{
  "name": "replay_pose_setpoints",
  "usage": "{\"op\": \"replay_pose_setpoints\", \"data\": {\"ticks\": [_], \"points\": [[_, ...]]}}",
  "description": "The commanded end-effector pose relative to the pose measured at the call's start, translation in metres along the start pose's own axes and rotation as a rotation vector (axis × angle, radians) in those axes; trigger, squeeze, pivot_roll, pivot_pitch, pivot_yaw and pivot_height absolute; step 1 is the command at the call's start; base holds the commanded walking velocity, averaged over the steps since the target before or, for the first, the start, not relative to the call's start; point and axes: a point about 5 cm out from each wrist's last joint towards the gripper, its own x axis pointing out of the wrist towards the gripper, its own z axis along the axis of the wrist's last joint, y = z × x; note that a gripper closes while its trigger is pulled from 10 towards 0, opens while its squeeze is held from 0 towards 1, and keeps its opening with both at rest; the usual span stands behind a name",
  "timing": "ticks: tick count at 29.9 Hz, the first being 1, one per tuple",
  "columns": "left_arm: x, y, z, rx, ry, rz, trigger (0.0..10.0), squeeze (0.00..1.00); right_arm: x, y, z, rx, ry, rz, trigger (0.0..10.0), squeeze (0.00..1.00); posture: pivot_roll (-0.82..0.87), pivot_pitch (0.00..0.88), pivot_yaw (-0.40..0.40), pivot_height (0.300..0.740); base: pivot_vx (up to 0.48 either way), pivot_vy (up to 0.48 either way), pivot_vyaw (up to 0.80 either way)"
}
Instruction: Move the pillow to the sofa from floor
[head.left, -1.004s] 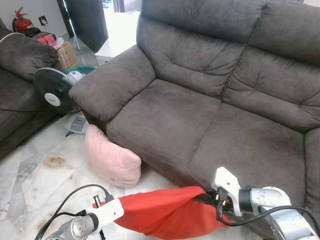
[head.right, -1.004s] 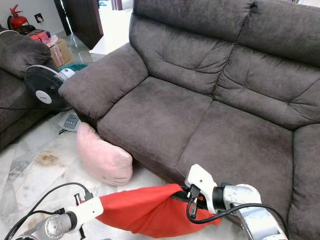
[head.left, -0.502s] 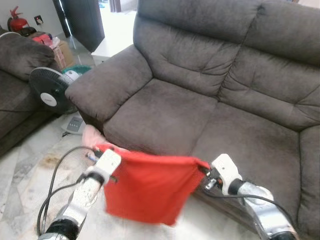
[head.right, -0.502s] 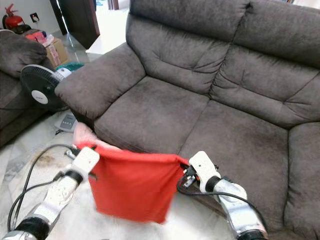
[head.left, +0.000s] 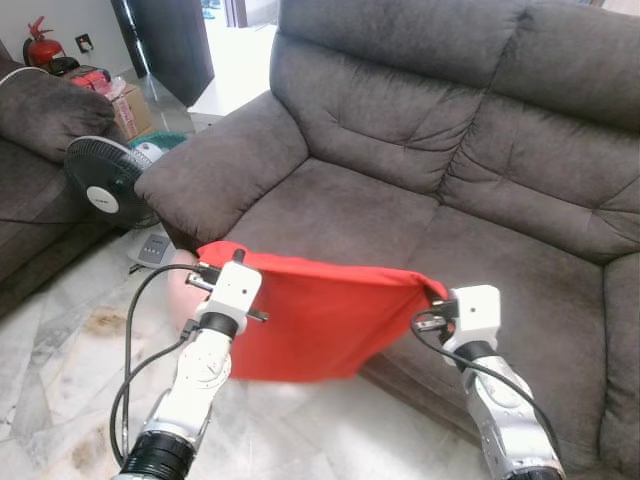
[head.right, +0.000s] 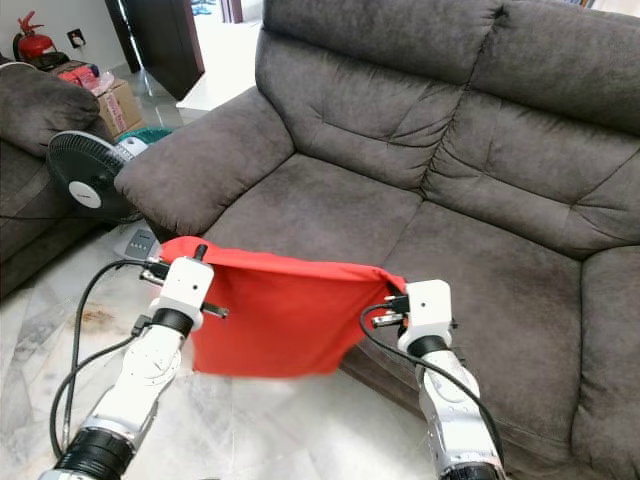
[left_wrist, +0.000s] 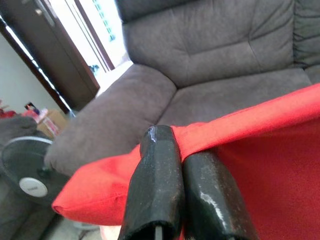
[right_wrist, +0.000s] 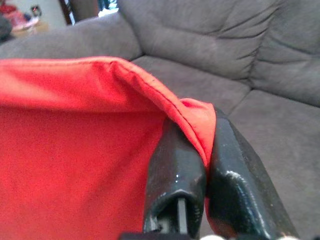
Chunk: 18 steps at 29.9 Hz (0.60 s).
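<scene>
While the red cloth (head.left: 320, 315) hangs clear of the floor (head.left: 60, 360), it is carried by both arms at once: the left gripper (left_wrist: 175, 165) is clamped on its left top corner and the right gripper (right_wrist: 192, 150) is clamped on its right top corner, each pair of black fingers pinched tight on the seam with red fabric folded between them. The cloth's long axis runs left to right, its top edge stretched nearly level between the two grips, and the body of it droops limply below, sagging toward the near side. The relation that governs the coming move is depth: the sofa (head.left: 420, 180) seat lies on the far side of the cloth, directly ahead, and the top edge appears to stand about level with the front of the seat cushion, while the hanging lower part appears to sit below it, in front of the sofa's base. Neither arm is clearly nearer; both grips stand at about the same depth, the right one just beside the seat front. In my judgement the load must rise and travel away from the robot so the drooping fabric clears the cushion edge. A pink cushion (head.left: 180, 290) on the floor is partly hidden behind the left arm, and a fan (head.left: 105, 185) stands further left.
</scene>
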Motion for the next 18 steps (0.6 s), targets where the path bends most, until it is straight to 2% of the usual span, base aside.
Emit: {"op": "replay_pose_setpoints", "data": {"ticks": [1, 7, 13, 15, 18], "points": [[0.007, 0.014, 0.021, -0.022, -0.094, 0.087, 10.0, 0.0, -0.005, -0.01, 0.009, 0.019, -0.066, -0.068, 10.0, 0.0, 0.11, 0.043, -0.036, 0.74, 0.0, 0.0, 0.0], [0.014, 0.017, 0.033, -0.012, -0.118, 0.094, 10.0, 0.0, -0.007, -0.005, 0.013, 0.05, -0.099, -0.083, 10.0, 0.0, 0.1, 0.024, -0.027, 0.74, 0.0, 0.0, 0.0], [0.02, 0.016, 0.047, 0.036, -0.177, 0.084, 10.0, 0.0, -0.004, -0.003, 0.016, 0.063, -0.109, -0.1, 10.0, 0.0, 0.1, 0.0, -0.021, 0.74, 0.0, 0.0, 0.0], [0.021, 0.016, 0.047, 0.05, -0.174, 0.082, 10.0, 0.0, -0.004, -0.003, 0.017, 0.063, -0.113, -0.101, 10.0, 0.0, 0.1, 0.0, -0.018, 0.74, 0.0, -0.281, 0.0], [0.02, 0.016, 0.044, 0.051, -0.16, 0.082, 10.0, 0.0, -0.004, -0.005, 0.017, 0.061, -0.113, -0.101, 10.0, 0.0, 0.1, 0.0, -0.013, 0.74, 0.0, -0.364, -0.8]]}}
